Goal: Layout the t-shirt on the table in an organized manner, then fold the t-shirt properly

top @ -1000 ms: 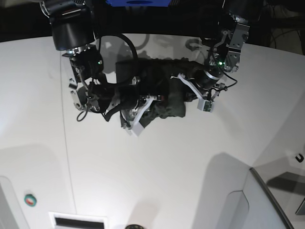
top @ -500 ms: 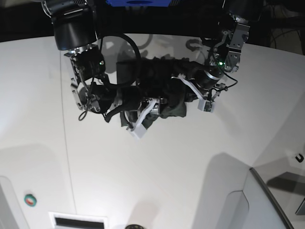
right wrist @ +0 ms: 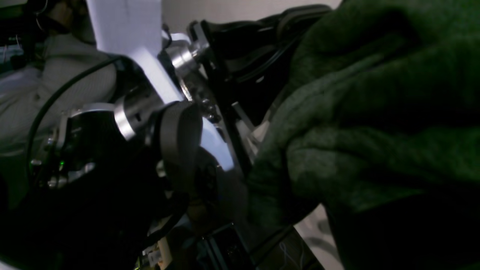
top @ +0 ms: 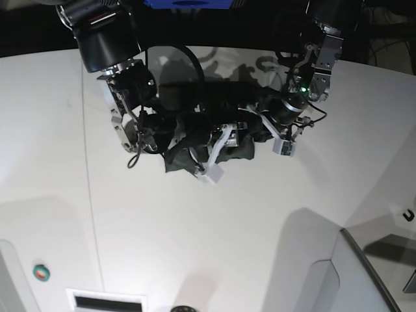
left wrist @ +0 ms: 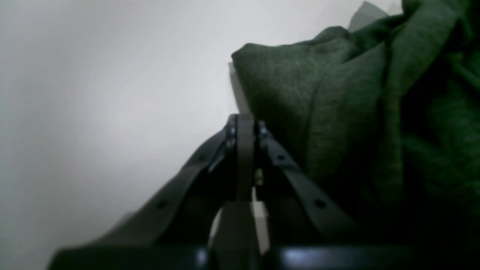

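Note:
The dark green t-shirt (top: pixel 242 152) lies bunched on the far middle of the white table (top: pixel 227 227). In the left wrist view my left gripper (left wrist: pixel 242 112) is shut, and the t-shirt (left wrist: pixel 318 112) starts right at its closed tips and drapes off to the right. In the base view the left gripper (top: pixel 284 144) sits at the cloth's right end. My right gripper (top: pixel 214 162) is over the middle of the bundle with its white fingers spread open. The right wrist view shows folds of the t-shirt (right wrist: pixel 375 150) close by, and its own fingers are hidden there.
A thin dark seam line (top: pixel 88 195) runs down the table's left part. A grey angled panel (top: pixel 370 273) stands at the near right corner. A small round button (top: pixel 41 272) and a vent slot (top: pixel 107 302) lie at the near left.
My right gripper has opened and let go of the cloth. The right arm has shifted toward the left arm, and the shirt lies much as before.

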{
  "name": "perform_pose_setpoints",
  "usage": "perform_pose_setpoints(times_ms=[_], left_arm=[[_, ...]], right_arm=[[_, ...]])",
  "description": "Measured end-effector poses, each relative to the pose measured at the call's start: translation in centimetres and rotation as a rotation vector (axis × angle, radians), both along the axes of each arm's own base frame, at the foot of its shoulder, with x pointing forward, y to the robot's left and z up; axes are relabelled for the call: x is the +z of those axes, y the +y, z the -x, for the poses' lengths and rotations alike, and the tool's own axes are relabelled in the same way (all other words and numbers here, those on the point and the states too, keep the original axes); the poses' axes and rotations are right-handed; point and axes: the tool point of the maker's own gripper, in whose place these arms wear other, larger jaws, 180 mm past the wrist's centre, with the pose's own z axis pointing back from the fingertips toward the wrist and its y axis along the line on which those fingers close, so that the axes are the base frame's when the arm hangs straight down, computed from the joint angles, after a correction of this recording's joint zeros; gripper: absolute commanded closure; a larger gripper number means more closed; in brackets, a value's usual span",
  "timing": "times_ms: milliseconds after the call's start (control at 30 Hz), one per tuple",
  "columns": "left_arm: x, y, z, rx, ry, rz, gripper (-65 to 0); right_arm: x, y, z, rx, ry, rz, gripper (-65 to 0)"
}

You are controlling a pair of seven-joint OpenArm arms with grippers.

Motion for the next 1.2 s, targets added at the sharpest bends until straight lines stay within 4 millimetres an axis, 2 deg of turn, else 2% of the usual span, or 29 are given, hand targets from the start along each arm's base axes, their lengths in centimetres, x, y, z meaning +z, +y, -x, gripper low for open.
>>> perform_pose_setpoints(times_ms=[133,300,433,567,733,833,967,1067,1133,1200], left_arm=[[0.0,0.1,0.0,-0.002,0.001,-0.002,0.0],[0.0,1.6,0.1,-0.009,0.001,-0.035,0.0],[1.3,2.7,0.2,-0.026,-0.027,-0.066,0.0],[3.0,6.4,0.2,0.038,-0.055,-0.099,0.0],[3.4,12.3,1.7,0.113,0.016,-0.194,0.0],[3.8,15.5,2.8,0.176,0.026,-0.226,0.0],[4.3,19.3,4.3,0.264,0.036,-0.262,0.0],[4.9,21.3,5.1,0.299,0.036,-0.286,0.0],[5.0,22.4,6.0,0.317,0.046,-0.302,0.0],[5.1,23.7,7.2,0.344,0.058,-0.320,0.0]], right_arm=[[0.1,0.0,-0.1,0.008,-0.005,0.005,-35.1],[0.1,0.8,0.7,0.056,-0.018,0.016,-35.1],[0.7,1.8,1.0,0.092,-0.033,0.004,-35.3],[0.7,2.0,1.2,0.114,-0.033,0.014,-35.3],[0.4,1.9,1.4,0.122,-0.032,0.024,-35.3],[0.3,2.4,2.9,0.209,-0.021,0.049,-35.3],[0.9,2.8,3.5,0.269,-0.023,0.054,-34.5],[3.1,3.3,2.9,0.251,-0.047,-0.026,-30.2],[4.4,2.4,1.8,0.230,-0.107,-0.038,-25.4],[5.3,0.5,-0.7,0.127,-0.156,-0.041,-19.5]])
